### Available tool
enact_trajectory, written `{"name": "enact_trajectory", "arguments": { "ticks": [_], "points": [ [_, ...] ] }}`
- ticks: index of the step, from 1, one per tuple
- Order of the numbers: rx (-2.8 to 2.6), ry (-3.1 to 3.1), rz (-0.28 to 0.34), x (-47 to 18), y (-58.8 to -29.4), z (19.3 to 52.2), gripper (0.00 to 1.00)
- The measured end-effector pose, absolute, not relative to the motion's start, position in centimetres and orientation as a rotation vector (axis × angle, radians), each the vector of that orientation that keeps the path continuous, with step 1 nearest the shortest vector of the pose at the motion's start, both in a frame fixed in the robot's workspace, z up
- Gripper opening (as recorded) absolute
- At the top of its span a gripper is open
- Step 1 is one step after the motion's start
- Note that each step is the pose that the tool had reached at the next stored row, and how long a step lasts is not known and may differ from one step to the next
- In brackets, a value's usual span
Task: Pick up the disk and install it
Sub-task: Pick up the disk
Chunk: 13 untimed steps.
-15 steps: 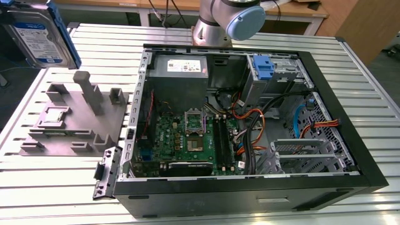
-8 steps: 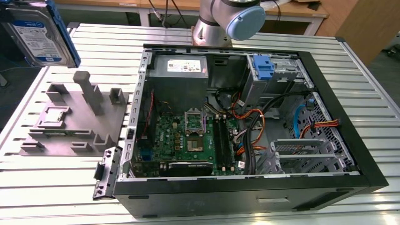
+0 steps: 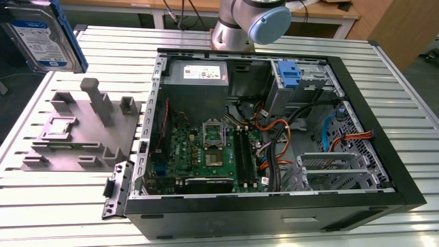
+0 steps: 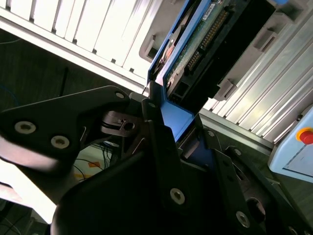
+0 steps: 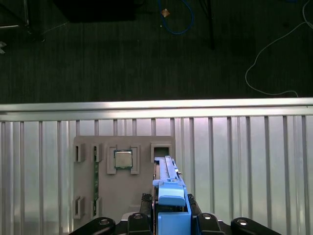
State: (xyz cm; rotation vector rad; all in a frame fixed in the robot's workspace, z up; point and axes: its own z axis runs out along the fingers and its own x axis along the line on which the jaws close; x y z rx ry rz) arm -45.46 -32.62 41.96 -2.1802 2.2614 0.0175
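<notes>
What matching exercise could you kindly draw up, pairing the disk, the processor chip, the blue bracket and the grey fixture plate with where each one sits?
Things:
1. the disk
2. processor chip
3. blue bracket
4. grey fixture plate

Places:
A. in a pocket of the grey fixture plate
B. inside the computer case, at its drive bay
C. gripped in the claw
D. flat on the slatted table, to the exterior view's left of the computer case

Pairs: 1-C, 2-A, 3-B, 4-D.
</notes>
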Motion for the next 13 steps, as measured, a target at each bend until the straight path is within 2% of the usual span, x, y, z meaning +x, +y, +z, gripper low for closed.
{"name": "enact_trajectory", "arguments": {
  "ticks": [13],
  "points": [
    [-2.18,2.262,0.018,-45.47,-32.78,42.24,0.36]
  ]
}}
